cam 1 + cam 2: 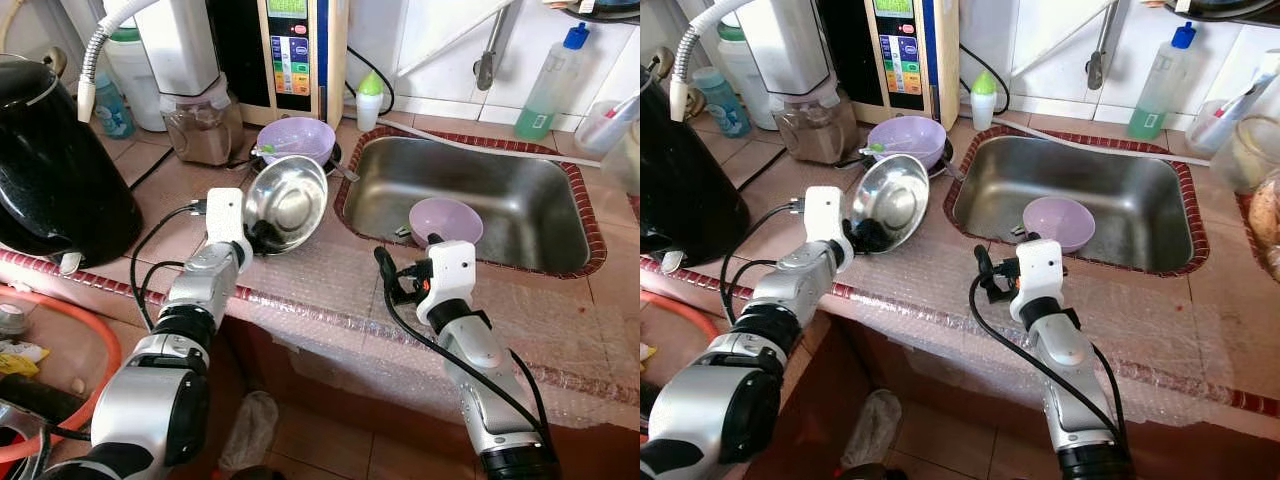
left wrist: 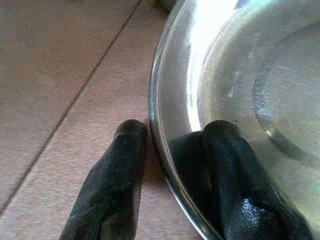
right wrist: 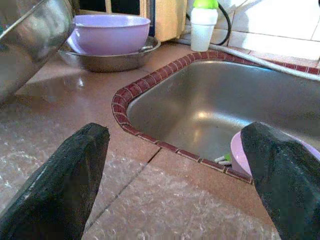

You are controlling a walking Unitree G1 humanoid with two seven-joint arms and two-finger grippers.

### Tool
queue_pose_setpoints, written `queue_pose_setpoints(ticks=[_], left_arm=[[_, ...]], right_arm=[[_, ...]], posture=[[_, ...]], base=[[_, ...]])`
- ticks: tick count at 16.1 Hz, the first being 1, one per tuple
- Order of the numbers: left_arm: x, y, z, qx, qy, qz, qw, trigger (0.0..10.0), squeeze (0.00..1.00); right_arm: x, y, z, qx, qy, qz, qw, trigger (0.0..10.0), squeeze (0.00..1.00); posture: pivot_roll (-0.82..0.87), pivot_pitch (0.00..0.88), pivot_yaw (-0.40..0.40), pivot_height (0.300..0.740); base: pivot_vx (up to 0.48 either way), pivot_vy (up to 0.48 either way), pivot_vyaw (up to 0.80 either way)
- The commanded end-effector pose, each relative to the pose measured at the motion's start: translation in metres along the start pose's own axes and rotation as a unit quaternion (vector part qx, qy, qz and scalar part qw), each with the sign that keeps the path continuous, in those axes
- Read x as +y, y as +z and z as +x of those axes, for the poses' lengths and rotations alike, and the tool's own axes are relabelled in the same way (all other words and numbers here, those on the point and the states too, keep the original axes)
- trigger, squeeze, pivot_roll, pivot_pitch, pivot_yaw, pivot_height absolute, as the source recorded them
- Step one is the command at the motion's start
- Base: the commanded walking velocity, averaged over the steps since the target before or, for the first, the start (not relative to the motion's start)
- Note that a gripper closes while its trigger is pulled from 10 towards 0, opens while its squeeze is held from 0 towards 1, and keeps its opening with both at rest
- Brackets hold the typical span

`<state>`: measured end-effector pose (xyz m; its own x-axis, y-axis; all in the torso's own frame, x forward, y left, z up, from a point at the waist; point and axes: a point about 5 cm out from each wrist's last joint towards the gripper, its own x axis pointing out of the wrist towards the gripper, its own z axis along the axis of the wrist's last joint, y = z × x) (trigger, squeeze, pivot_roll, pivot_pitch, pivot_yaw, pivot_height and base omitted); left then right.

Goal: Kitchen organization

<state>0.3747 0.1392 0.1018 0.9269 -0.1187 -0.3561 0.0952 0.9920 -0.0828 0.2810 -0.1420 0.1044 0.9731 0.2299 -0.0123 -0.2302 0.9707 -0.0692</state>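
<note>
A steel bowl [image 1: 287,203] stands tilted on its edge on the tiled counter left of the sink [image 1: 520,190]. My left gripper [image 1: 262,238] is open around the bowl's near rim; the left wrist view shows one finger [image 2: 115,185] outside the bowl [image 2: 260,75] and the other inside. My right gripper [image 1: 410,252] hovers open over the counter at the sink's front edge, with nothing between its fingers [image 3: 65,185]. A purple bowl [image 1: 445,220] lies in the sink just beyond it. A second purple bowl [image 1: 295,140] rests on a steel dish behind the tilted bowl.
A big black pot [image 1: 50,160] fills the counter's left end. A blender [image 1: 200,110], a water machine [image 1: 290,55] and a small white bottle [image 1: 370,100] line the back wall. A green soap bottle [image 1: 550,85] stands behind the sink. Bubble wrap [image 1: 330,285] covers the front edge.
</note>
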Motion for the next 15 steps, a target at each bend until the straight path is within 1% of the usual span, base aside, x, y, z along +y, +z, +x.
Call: queue_pose_setpoints(ticks=[1, 4, 5, 6, 7, 8, 9, 10, 11, 12, 13, 15], left_arm=[[0.01, -0.01, -0.002, 0.019, 0.016, 0.004, 1.0, 0.0, 0.0], [0.016, -0.012, -0.006, 0.01, 0.023, -0.001, 1.0, 0.0, 0.0], [0.019, -0.009, -0.011, -0.019, 0.028, -0.012, 0.999, 0.0, 0.0], [0.02, -0.008, -0.015, -0.04, 0.029, -0.011, 0.999, 0.0, 0.0], [0.021, -0.01, -0.02, -0.056, 0.027, -0.008, 0.998, 0.0, 0.0], [0.02, -0.011, -0.022, -0.062, 0.025, -0.011, 0.998, 0.0, 0.0], [0.02, -0.015, -0.029, -0.082, 0.022, -0.003, 0.996, 0.0, 0.0], [0.019, -0.02, -0.037, -0.1, 0.025, 0.016, 0.995, 0.0, 0.0], [0.017, -0.019, -0.04, -0.125, 0.024, 0.013, 0.992, 0.0, 0.0], [0.015, -0.02, -0.041, -0.131, 0.021, 0.029, 0.991, 0.0, 0.0], [0.01, -0.02, -0.042, -0.145, 0.016, 0.048, 0.988, 0.0, 0.0], [0.004, -0.015, -0.043, -0.164, 0.015, 0.06, 0.985, 0.0, 0.0]], right_arm=[[0.002, 0.002, 0.003, -0.001, 0.003, 0.001, 1.0, 10.0, 0.0], [0.002, 0.001, 0.003, 0.001, 0.002, 0.001, 1.0, 10.0, 0.0], [0.001, 0.0, 0.003, 0.001, 0.002, 0.001, 1.0, 10.0, 0.0], [0.001, 0.0, 0.003, 0.001, 0.002, 0.002, 1.0, 10.0, 0.0], [0.0, 0.0, 0.003, 0.001, 0.003, 0.002, 1.0, 10.0, 0.0], [0.0, 0.0, 0.004, 0.001, 0.003, 0.002, 1.0, 10.0, 0.0], [-0.001, 0.001, 0.006, -0.001, 0.005, 0.003, 1.0, 10.0, 0.0], [-0.003, 0.004, 0.01, -0.006, 0.009, 0.008, 1.0, 10.0, 0.0], [-0.004, 0.008, 0.013, -0.013, 0.016, 0.015, 1.0, 10.0, 0.0], [-0.005, 0.011, 0.015, -0.016, 0.017, 0.023, 0.999, 10.0, 0.0], [-0.006, 0.018, 0.02, -0.024, 0.026, 0.049, 0.998, 10.0, 0.0], [-0.008, 0.029, 0.026, -0.034, 0.044, 0.09, 0.994, 10.0, 0.0]], posture=[[-0.08, 0.0, 0.093, 0.74], [-0.07, 0.0, 0.096, 0.74], [-0.07, 0.0, 0.094, 0.74], [-0.06, 0.0, 0.091, 0.74], [-0.06, 0.0, 0.088, 0.74], [-0.06, 0.0, 0.088, 0.74], [-0.05, 0.0, 0.076, 0.74], [-0.04, 0.0, 0.073, 0.74], [-0.04, 0.0, 0.066, 0.74], [-0.03, 0.0, 0.057, 0.74], [-0.03, 0.0, 0.051, 0.74], [-0.03, 0.0, 0.046, 0.74]], base=[[0.0, 0.0, 0.0], [0.0, 0.0, 0.0], [0.0, 0.0, 0.0], [0.0, 0.0, 0.0], [0.0, 0.0, 0.0], [0.0, 0.0, 0.0], [0.0, 0.0, 0.0], [0.0, 0.0, 0.0], [0.0, 0.0, 0.0], [0.0, 0.0, 0.0], [0.0, 0.0, 0.0], [0.0, 0.0, 0.0]])
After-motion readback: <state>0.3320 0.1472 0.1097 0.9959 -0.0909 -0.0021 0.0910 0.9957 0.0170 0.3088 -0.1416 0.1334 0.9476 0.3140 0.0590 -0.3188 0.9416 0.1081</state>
